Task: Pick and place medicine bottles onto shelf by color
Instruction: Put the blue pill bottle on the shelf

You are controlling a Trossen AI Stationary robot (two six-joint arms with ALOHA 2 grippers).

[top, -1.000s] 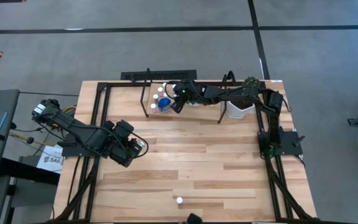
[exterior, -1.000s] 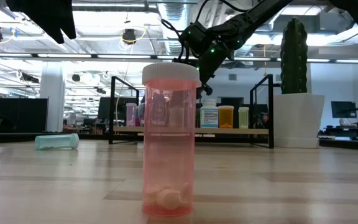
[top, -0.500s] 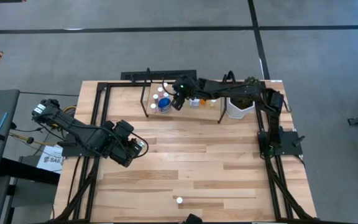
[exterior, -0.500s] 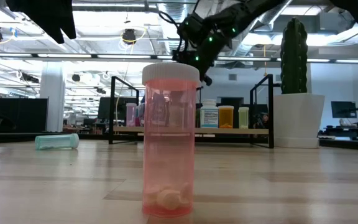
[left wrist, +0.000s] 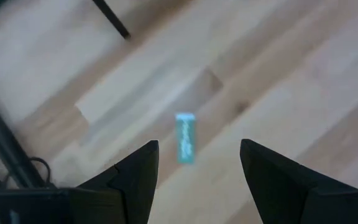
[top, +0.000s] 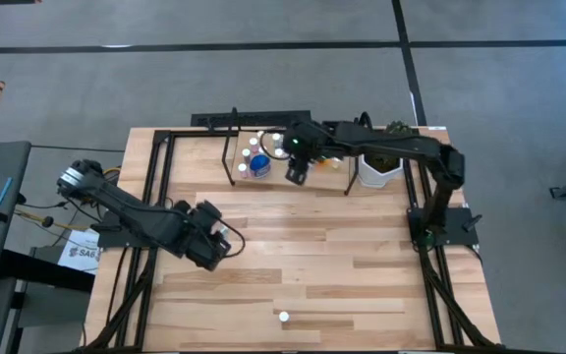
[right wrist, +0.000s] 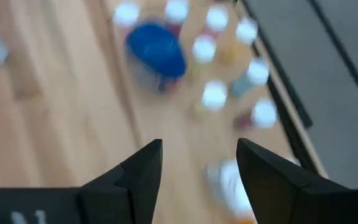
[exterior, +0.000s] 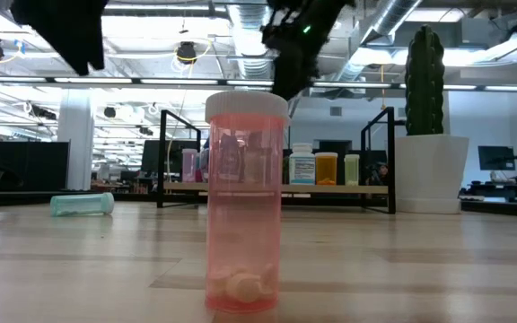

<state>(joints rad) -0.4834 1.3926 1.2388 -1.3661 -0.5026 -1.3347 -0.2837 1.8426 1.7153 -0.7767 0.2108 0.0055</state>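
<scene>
The shelf (top: 293, 147) stands at the table's far middle, with several medicine bottles upright on its board: a large blue one (right wrist: 156, 50), white-capped ones (right wrist: 215, 94) and an orange one (exterior: 327, 168). My right gripper (top: 296, 173) hovers open above the shelf's near side with nothing between its fingers. A teal bottle (left wrist: 185, 138) lies on its side on the table, and my left gripper (top: 220, 248) hangs open well above it. A pink bottle with a white cap (exterior: 245, 202) stands upright near the table's near edge.
A white pot with a green plant (top: 379, 169) stands just right of the shelf. Black arm mounts and rails (top: 150, 177) run along the table's left and right sides. Bare wood (top: 312, 256) lies between the shelf and the pink bottle.
My right gripper has risen from among the bottles on the shelf and drawn back toward the table's near edge and a little to the right, tipping less steeply downward. The bottles on the shelf stay upright.
</scene>
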